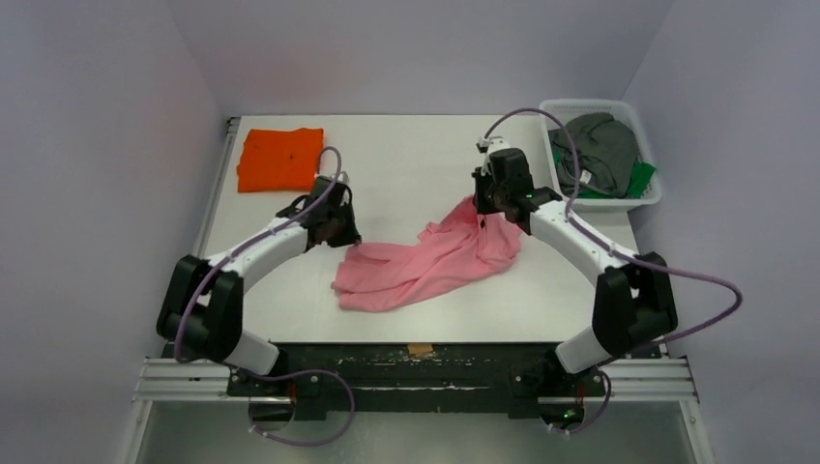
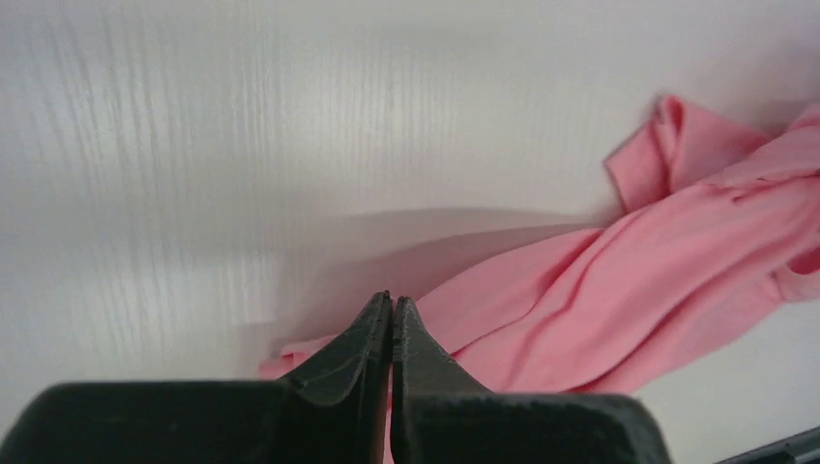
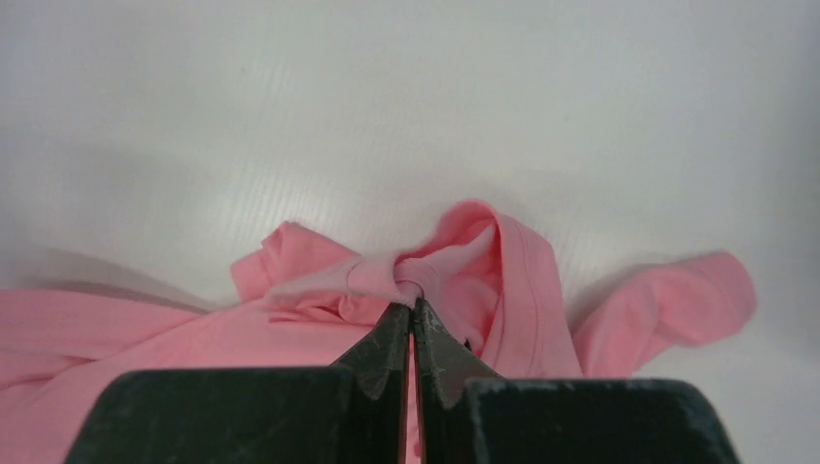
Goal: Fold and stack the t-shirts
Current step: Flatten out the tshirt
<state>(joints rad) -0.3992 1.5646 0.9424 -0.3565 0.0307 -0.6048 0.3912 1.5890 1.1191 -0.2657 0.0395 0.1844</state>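
Observation:
A light pink t-shirt (image 1: 425,266) lies crumpled across the middle of the table, stretched between my two grippers. My left gripper (image 1: 338,230) is shut on its left edge; in the left wrist view the jaws (image 2: 392,300) are closed with pink cloth (image 2: 629,280) running off to the right. My right gripper (image 1: 488,198) is shut on a bunched fold at the shirt's far right end, seen at the fingertips (image 3: 413,304) with cloth (image 3: 145,329) spread to both sides. A folded bright orange t-shirt (image 1: 280,158) lies flat at the far left.
A white mesh basket (image 1: 619,205) stands at the far right edge, holding a dark grey shirt (image 1: 604,145) and a green one (image 1: 640,179). The table's near edge carries the arm bases and a black rail (image 1: 416,362).

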